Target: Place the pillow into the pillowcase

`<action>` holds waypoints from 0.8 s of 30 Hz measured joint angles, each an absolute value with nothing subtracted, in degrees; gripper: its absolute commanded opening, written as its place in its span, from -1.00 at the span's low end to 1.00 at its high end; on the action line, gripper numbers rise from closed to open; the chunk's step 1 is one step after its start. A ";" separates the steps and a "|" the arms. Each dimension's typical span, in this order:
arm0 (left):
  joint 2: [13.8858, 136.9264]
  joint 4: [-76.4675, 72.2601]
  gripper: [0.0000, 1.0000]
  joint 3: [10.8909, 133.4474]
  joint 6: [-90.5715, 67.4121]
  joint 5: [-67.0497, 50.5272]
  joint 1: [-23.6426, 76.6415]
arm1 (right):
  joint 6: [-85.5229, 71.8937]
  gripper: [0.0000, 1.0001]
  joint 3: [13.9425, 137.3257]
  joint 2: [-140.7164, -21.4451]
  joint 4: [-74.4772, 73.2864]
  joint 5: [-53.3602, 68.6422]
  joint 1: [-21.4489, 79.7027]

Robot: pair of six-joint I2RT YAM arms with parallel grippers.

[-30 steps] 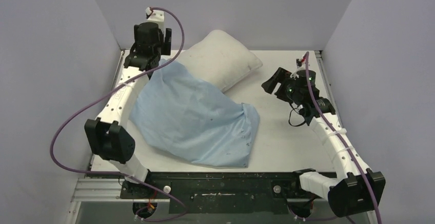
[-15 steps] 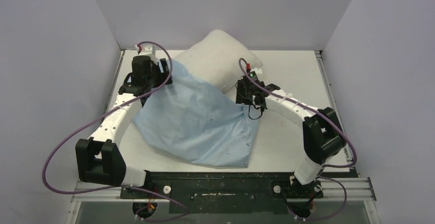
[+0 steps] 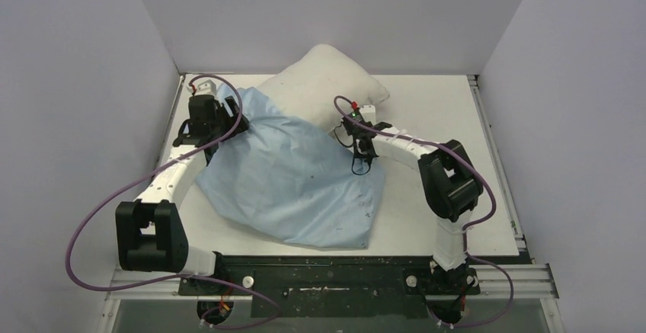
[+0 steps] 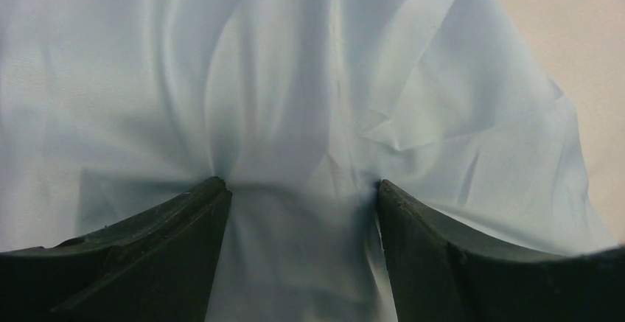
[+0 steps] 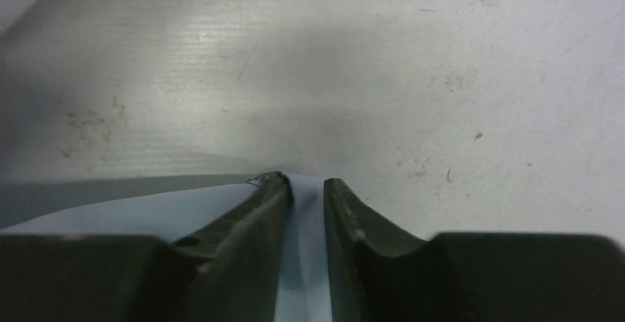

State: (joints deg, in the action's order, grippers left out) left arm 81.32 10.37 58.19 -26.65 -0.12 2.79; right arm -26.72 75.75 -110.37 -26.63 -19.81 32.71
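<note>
The plump off-white pillow (image 3: 324, 81) lies at the back of the table, its near part under the wrinkled light-blue pillowcase (image 3: 289, 173). My left gripper (image 3: 207, 131) is down on the pillowcase's far left corner. In the left wrist view it (image 4: 298, 189) stands open, both fingertips (image 4: 217, 193) pressed into the puckered pillowcase (image 4: 295, 79). My right gripper (image 3: 358, 154) is at the cloth's right edge, close to the pillow. In the right wrist view it (image 5: 306, 183) is shut on a thin fold of the pillowcase (image 5: 133, 219), just above the table (image 5: 368, 79).
The white table (image 3: 416, 212) is boxed in by pale walls (image 3: 533, 81) at the back and both sides. Purple cables (image 3: 91, 203) loop off both arms. A black rail (image 3: 327, 268) with the arm bases runs along the near edge.
The right arm swung in from the right side to the pillowcase's right edge and closed on a fold. The left gripper came nearer and lower onto the cloth's far left corner.
</note>
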 measured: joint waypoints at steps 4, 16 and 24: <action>81.32 9.54 0.41 57.69 -26.87 0.10 2.79 | -26.02 -1.00 75.61 -110.10 -27.27 -20.69 32.47; 81.67 9.21 0.42 57.54 -26.89 1.96 2.83 | -29.32 -1.00 56.69 -86.17 -18.94 -9.21 17.30; 82.85 8.99 0.42 57.54 -27.00 2.76 2.76 | -40.84 -1.00 40.32 -65.87 -3.64 11.49 3.25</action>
State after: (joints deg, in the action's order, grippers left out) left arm 82.85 8.99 57.54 -27.00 2.76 2.76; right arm -40.84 40.32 -65.87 -3.64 11.49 3.25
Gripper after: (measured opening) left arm 0.708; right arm 0.025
